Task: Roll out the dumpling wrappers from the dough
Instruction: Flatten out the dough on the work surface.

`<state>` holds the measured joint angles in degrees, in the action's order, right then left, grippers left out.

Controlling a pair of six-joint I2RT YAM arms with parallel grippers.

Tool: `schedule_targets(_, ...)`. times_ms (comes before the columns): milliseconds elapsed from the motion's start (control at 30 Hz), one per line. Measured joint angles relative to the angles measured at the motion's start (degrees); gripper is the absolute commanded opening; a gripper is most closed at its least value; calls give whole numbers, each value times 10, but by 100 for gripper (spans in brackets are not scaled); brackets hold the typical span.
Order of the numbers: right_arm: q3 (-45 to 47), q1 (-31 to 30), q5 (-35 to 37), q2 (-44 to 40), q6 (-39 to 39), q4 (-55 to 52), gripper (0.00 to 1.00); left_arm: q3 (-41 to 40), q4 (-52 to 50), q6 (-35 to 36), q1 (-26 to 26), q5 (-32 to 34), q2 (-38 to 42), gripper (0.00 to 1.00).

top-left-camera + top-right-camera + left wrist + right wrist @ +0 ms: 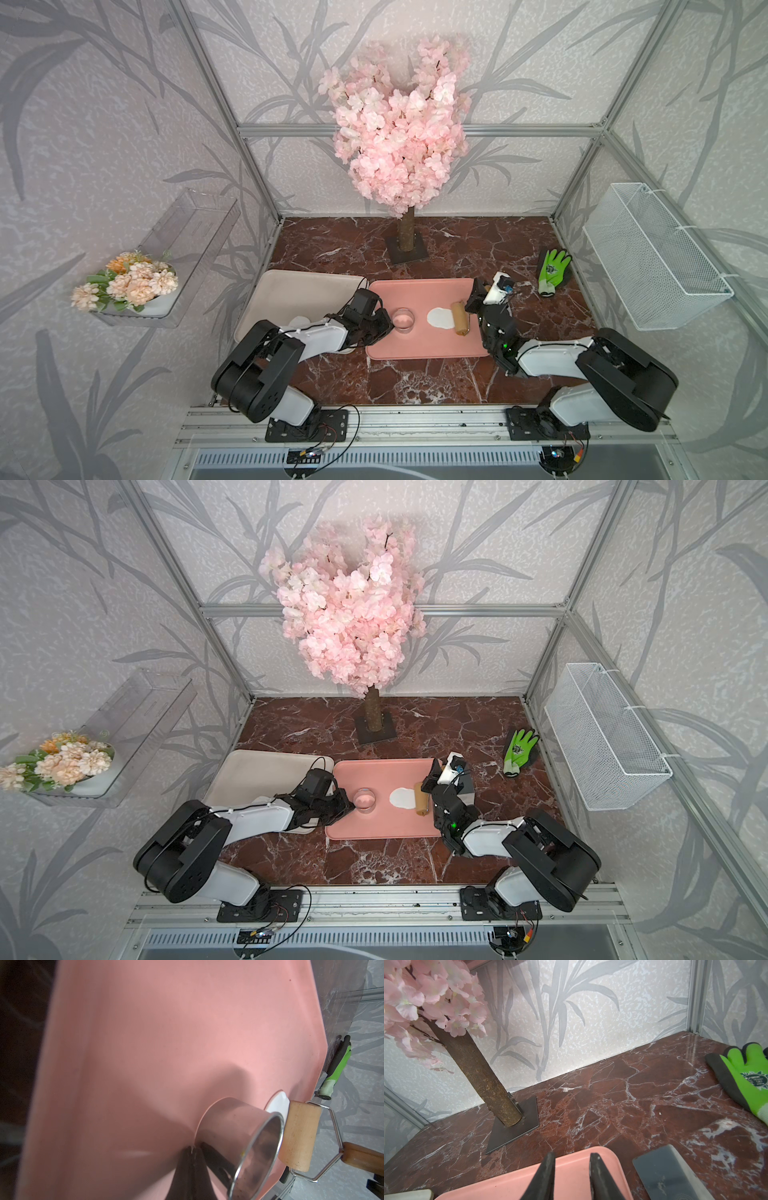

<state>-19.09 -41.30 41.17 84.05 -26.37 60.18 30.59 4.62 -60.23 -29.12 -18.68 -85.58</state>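
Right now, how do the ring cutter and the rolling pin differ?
The ring cutter is a shiny hollow ring standing open-side up; the rolling pin is a tan wooden roller lying on its side. The ring cutter sits on bare tray, while the rolling pin overlaps the dough edge. Both are on the pink tray.

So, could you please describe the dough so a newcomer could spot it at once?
Find the pink tray on the marble table. On it lies the dough, a flat white oval against the tan roller; the ring cutter is shiny and hollow.
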Motion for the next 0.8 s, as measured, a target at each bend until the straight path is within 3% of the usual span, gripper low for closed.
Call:
schedule_targets(433, -56, -85, -2, 125, -61, 89, 0, 0, 0, 1, 0, -1, 0, 0)
schedule_targets(800, -17, -56, 14, 66, -66, 62, 0, 0, 0, 1, 3, -5, 0, 0)
